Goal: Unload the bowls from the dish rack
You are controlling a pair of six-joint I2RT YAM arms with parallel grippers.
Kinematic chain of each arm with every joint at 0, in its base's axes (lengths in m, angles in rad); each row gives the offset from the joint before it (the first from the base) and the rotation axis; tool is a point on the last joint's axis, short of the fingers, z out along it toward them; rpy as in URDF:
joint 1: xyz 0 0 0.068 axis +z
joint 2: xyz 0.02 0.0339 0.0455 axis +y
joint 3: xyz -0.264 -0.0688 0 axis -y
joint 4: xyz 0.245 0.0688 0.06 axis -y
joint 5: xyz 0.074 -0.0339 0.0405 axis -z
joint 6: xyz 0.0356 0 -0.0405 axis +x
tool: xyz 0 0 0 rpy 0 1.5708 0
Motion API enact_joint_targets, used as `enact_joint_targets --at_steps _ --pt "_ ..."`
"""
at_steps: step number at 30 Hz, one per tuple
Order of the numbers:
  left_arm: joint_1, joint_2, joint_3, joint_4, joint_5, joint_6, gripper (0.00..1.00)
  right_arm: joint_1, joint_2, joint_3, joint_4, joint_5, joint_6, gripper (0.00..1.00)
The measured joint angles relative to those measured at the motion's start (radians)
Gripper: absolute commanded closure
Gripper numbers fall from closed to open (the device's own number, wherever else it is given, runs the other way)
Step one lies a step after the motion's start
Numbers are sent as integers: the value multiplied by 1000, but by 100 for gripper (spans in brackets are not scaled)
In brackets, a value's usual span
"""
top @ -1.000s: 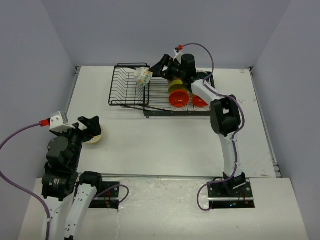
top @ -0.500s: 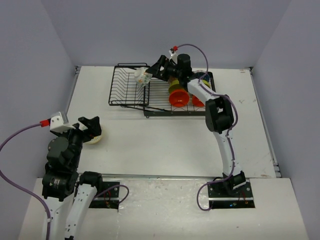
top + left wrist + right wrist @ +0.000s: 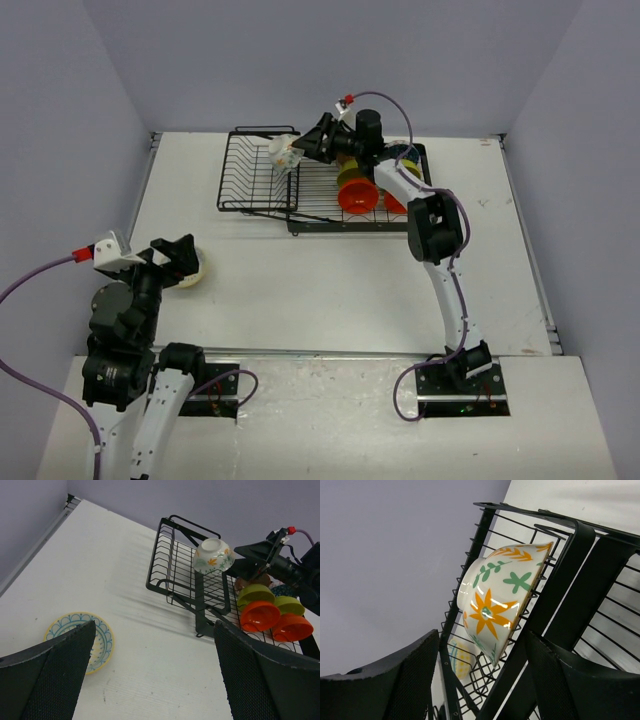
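The black wire dish rack (image 3: 256, 180) stands at the back of the table. A white bowl with orange and green flowers (image 3: 285, 154) leans on the wires where the deep basket meets the flat tray. My right gripper (image 3: 312, 148) is open just to the right of it; in the right wrist view the bowl (image 3: 497, 597) sits ahead between the open fingers, untouched. Orange bowls (image 3: 358, 196) and green bowls (image 3: 352, 176) stand in the tray. My left gripper (image 3: 176, 256) is open over a yellow and blue bowl (image 3: 192, 272) on the table, which also shows in the left wrist view (image 3: 102, 639).
The left wrist view shows the rack (image 3: 185, 587), the flowered bowl (image 3: 213, 555), and the orange bowls (image 3: 260, 616) and green bowls (image 3: 255, 594) to the right. The right arm (image 3: 438, 232) reaches over the tray. Grey walls close the table on three sides.
The right gripper has moved a little left, closer to the flowered bowl, and its elbow has shifted left. The left arm has shifted slightly. No bowl has moved.
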Motion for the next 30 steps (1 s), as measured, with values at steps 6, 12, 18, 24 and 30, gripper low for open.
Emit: enact_joint_targets --at_steps 6,12,18,24,30 --pt "0 -5 0 -2 -10 0 0 -8 32 18 49 -23 54 33" --pt "0 -5 0 -2 -11 0 0 -11 50 29 76 -34 84 37" --pt "0 -5 0 -2 -11 0 0 -8 50 26 108 -36 94 39" --pt "0 -5 0 -2 -11 0 0 8 50 6 149 -39 100 39" --pt "0 -5 0 -2 -11 0 0 6 50 6 167 -59 132 39"
